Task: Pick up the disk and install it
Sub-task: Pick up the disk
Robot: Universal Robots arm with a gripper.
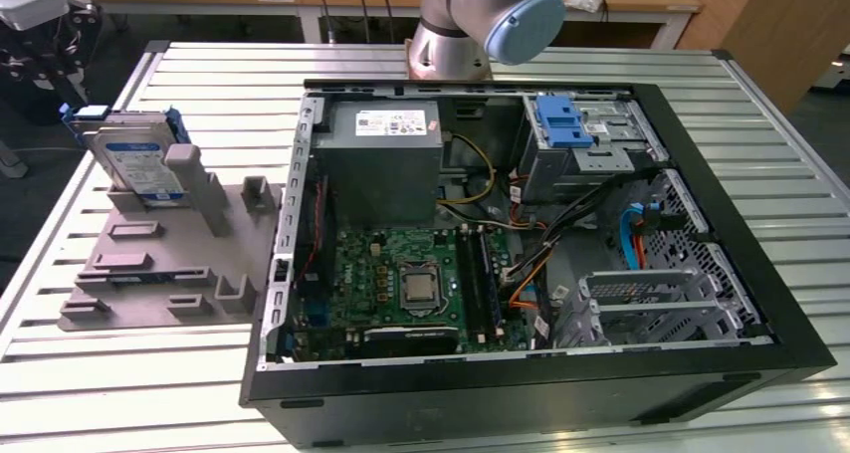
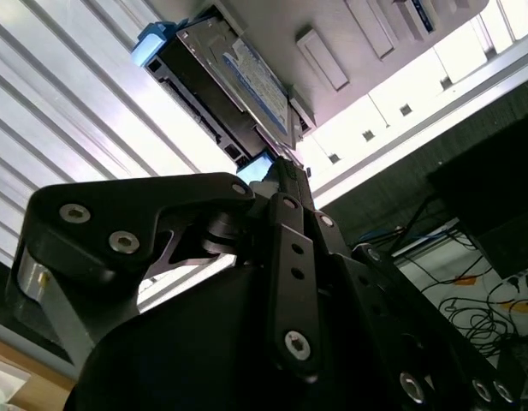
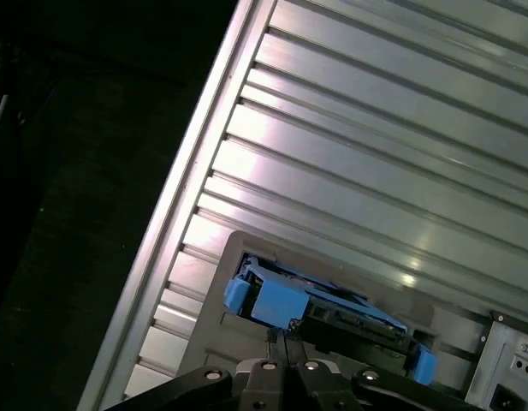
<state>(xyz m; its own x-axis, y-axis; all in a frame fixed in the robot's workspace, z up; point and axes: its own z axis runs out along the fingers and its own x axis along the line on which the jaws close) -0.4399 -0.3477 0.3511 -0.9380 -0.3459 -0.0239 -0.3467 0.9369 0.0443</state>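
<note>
The disk (image 1: 138, 162) stands on edge in a grey holder (image 1: 146, 274) on the slatted table (image 1: 199, 85), outside the open computer case (image 1: 531, 398), off to the exterior view's left. In the first wrist view the gripper (image 3: 279, 336) points at one blue-railed end, and the disk's long side runs across its line. Its fingers are drawn tight together and seem to clasp nothing.

At the upper left of the exterior view, the disk (image 1: 138, 162) is silver-grey, with a white-and-blue label and blue side rails. Its holder (image 1: 159, 264) is plain matte grey. The desk (image 1: 133, 393) is silver, ribbed in long parallel slats. The computer case (image 1: 531, 398) is black, its motherboard (image 1: 398, 274) green, its power supply (image 1: 385, 164) grey with a white sticker, its latch (image 1: 568, 124) blue. The gripper (image 3: 280, 332) is black.
</note>
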